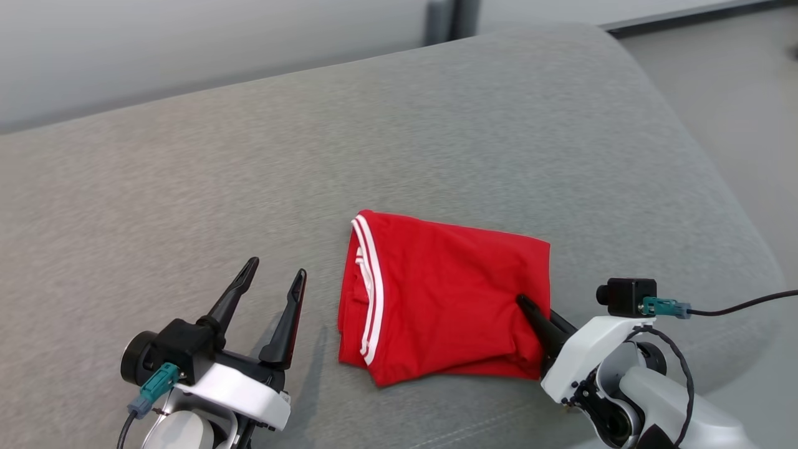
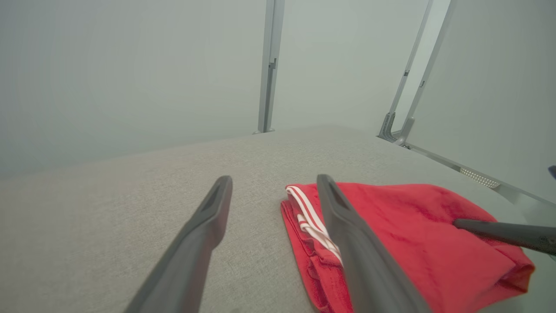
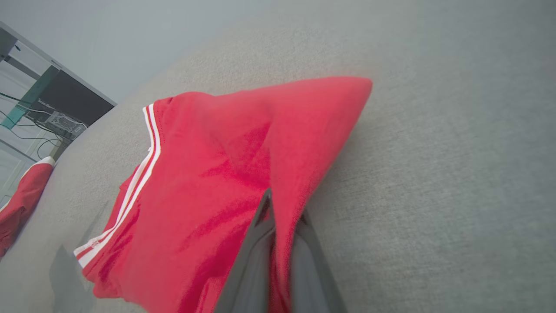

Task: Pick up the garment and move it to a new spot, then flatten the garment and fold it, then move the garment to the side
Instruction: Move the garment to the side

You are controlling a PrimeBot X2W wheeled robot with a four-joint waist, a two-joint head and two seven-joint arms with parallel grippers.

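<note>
One folded red fabric garment (image 1: 446, 293) with two white stripes lies on a grey fabric cushion (image 1: 187, 187). The right end effector (image 1: 525, 304) pinches its right edge. The left end effector (image 1: 277, 269) stands spread wide just beside it.

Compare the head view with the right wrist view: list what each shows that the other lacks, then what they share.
Head view adds: the left gripper, jaws apart, over the cushion left of the garment and apart from it, plus the right arm's wrist camera with its cable.
Right wrist view adds: another red cloth at that view's left edge and a dark panel with cables beyond.
Shared: the folded red garment with white stripes on the gray cushion, and the right gripper shut on its edge.
</note>
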